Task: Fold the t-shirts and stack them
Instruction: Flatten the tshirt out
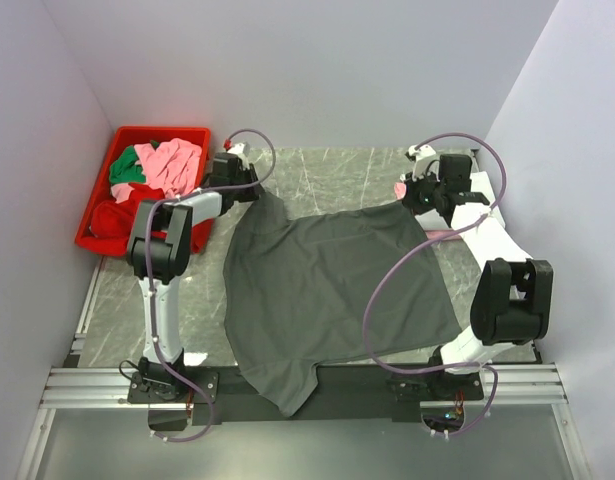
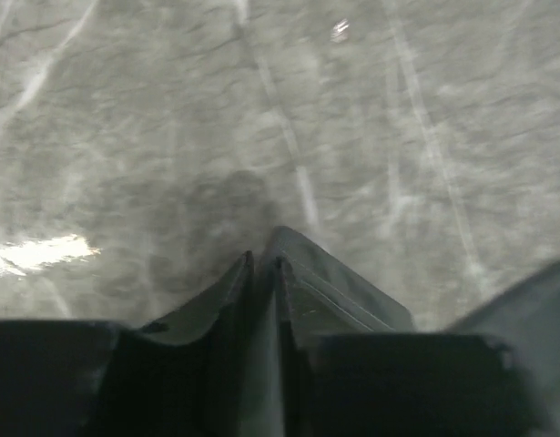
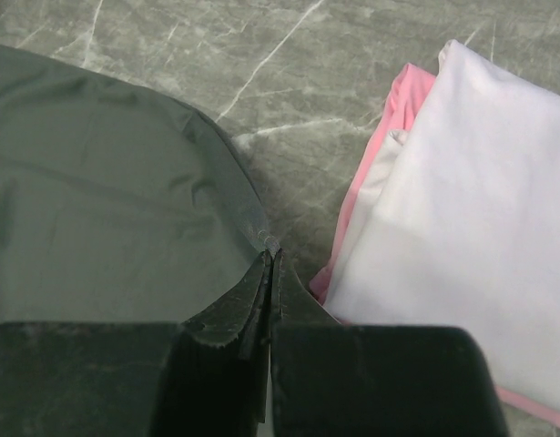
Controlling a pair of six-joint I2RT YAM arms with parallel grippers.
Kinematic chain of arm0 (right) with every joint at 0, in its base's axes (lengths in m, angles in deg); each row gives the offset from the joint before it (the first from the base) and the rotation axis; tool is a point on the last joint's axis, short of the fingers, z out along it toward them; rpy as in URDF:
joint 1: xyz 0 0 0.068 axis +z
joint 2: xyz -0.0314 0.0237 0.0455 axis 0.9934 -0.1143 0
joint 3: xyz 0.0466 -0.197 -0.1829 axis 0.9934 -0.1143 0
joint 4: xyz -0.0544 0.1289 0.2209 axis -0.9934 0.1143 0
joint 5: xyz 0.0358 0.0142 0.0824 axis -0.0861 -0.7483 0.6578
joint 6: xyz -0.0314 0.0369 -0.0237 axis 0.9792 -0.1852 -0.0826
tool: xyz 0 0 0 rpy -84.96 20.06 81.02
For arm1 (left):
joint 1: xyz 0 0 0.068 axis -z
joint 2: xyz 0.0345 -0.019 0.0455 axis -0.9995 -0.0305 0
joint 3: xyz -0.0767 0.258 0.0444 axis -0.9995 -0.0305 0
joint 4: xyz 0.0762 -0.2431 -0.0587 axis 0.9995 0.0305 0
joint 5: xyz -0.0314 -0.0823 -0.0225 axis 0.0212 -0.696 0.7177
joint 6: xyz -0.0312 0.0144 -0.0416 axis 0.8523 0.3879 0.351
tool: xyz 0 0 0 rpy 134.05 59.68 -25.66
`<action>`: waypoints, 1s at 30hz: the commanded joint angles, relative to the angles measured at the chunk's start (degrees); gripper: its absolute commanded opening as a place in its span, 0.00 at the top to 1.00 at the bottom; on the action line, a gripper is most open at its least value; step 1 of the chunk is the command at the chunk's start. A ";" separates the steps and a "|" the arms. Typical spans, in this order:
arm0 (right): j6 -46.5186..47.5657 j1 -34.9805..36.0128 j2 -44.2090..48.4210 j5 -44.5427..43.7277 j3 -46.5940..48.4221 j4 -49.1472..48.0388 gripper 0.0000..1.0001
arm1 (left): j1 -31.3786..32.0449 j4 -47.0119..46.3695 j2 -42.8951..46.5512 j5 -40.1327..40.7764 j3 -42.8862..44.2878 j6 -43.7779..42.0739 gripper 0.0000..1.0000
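Dark grey t-shirt (image 1: pixel 327 290) lies flat, hem at right side, long axis left-to-right; right gripper (image 3: pixel 271 259) clamped on its far-right corner, left gripper (image 2: pixel 264 262) barely parted and empty, far-left corner just to its right.

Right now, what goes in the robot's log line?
dark grey t-shirt: spread out | right gripper: shut on its edge | left gripper: barely open, empty | white t-shirt: on pink t-shirt

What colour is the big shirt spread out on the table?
The big t-shirt is dark grey, clearest from the top camera.
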 commanded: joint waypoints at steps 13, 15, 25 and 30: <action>-0.15 0.34 -0.68 1.49 2.96 -0.52 1.00 | -3.55 19.83 -1.07 -3.54 11.41 -3.87 0.39; -0.24 0.34 -0.51 1.49 2.69 -0.61 1.00 | -3.72 22.73 -3.70 -7.14 13.44 -5.80 0.47; -0.33 0.34 -0.51 2.02 3.40 -0.08 1.00 | -3.72 28.72 -7.75 -10.67 17.49 -10.73 0.49; -0.68 0.34 -0.51 2.37 3.40 0.01 1.00 | -3.37 31.61 -8.11 -6.63 18.37 -13.89 0.50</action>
